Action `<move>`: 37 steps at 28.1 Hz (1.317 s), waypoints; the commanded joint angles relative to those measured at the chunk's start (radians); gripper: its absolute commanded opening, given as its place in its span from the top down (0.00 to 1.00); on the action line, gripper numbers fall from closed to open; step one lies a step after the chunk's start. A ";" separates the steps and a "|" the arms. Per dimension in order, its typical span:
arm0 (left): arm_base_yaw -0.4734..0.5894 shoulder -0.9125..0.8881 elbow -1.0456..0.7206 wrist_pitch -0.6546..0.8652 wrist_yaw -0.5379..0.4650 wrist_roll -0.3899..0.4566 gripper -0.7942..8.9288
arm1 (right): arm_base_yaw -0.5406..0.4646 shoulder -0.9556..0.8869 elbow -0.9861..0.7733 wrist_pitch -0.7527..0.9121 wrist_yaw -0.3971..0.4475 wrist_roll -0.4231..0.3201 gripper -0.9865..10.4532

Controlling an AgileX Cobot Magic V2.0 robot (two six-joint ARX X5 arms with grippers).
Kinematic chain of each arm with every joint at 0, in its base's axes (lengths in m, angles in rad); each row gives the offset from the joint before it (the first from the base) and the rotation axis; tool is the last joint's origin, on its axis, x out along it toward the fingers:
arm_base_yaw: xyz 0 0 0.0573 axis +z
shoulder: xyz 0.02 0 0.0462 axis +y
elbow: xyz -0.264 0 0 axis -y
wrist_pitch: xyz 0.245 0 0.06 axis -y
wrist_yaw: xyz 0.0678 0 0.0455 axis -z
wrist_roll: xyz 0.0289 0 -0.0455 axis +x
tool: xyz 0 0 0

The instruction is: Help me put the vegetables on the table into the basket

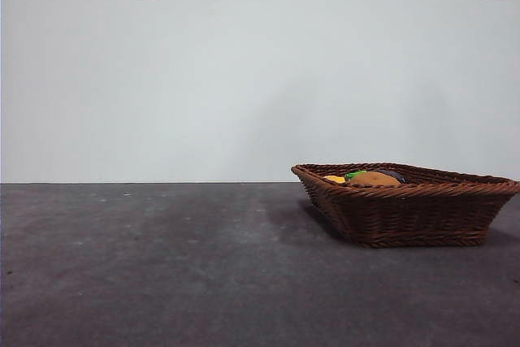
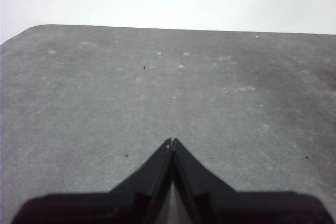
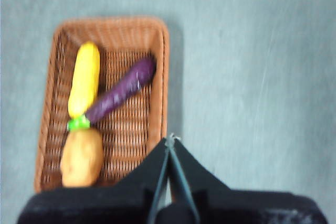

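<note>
While your right gripper [image 3: 170,139] hangs high over the basket [image 3: 161,66], jaws pressed together, corn [image 3: 85,80], eggplant [image 3: 119,94] and potato [image 3: 81,157] lie inside; left gripper [image 2: 171,141], also closed, sits above bare table [image 2: 79,108].

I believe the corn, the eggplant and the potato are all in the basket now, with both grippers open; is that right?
Not quite: both grippers are shut. The left gripper in the left wrist view and the right gripper in the right wrist view show jaws closed together. The corn, eggplant and potato are indeed in the basket.
</note>
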 commanded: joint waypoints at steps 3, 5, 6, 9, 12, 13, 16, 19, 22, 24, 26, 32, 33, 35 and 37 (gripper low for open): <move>0.003 0.008 -0.010 0.008 0.001 0.012 0.92 | 0.001 0.005 -0.005 0.070 0.000 -0.007 0.92; 0.003 0.014 -0.010 0.008 0.002 0.012 0.92 | 0.001 0.005 -0.005 0.094 0.000 -0.007 0.92; 0.003 0.018 -0.010 0.008 0.002 0.012 0.92 | 0.001 0.005 -0.005 0.105 0.001 -0.007 0.92; 0.003 0.027 -0.010 0.008 0.001 0.012 0.92 | 0.001 0.005 -0.005 0.132 0.000 -0.007 0.92; 0.003 0.039 -0.010 0.008 0.001 0.012 0.92 | 0.001 0.005 -0.005 0.145 0.000 -0.007 0.92; 0.003 0.046 -0.010 0.008 0.001 0.012 0.92 | 0.001 0.005 -0.005 0.150 0.000 -0.007 0.92; 0.003 0.065 -0.010 0.008 0.001 0.012 0.92 | 0.001 0.007 -0.006 0.161 -0.002 -0.007 0.92; 0.003 0.080 -0.010 0.008 0.002 0.012 0.92 | -0.003 0.004 -0.008 0.175 0.021 -0.006 0.92; 0.003 0.093 -0.010 0.008 0.001 0.012 0.92 | -0.006 -0.050 -0.026 0.191 0.092 -0.006 0.92; 0.003 0.103 -0.010 0.008 0.001 0.012 0.92 | -0.005 -0.113 -0.068 0.215 0.117 -0.006 0.92; 0.003 0.108 -0.010 0.007 0.001 0.012 0.92 | -0.005 -0.216 -0.164 0.288 0.117 -0.006 0.92; 0.003 0.136 -0.010 0.007 0.001 0.012 0.92 | -0.005 -0.591 -0.595 0.680 0.119 -0.005 0.92; 0.003 0.142 -0.010 0.007 0.001 0.012 0.92 | -0.005 -0.658 -0.676 0.744 0.128 -0.005 0.92; 0.003 0.149 -0.010 0.007 0.001 0.012 0.92 | -0.005 -0.782 -0.822 0.840 0.159 -0.005 0.92; 0.003 0.157 -0.010 0.007 0.001 0.012 0.92 | -0.005 -0.947 -1.008 0.913 0.199 -0.004 0.92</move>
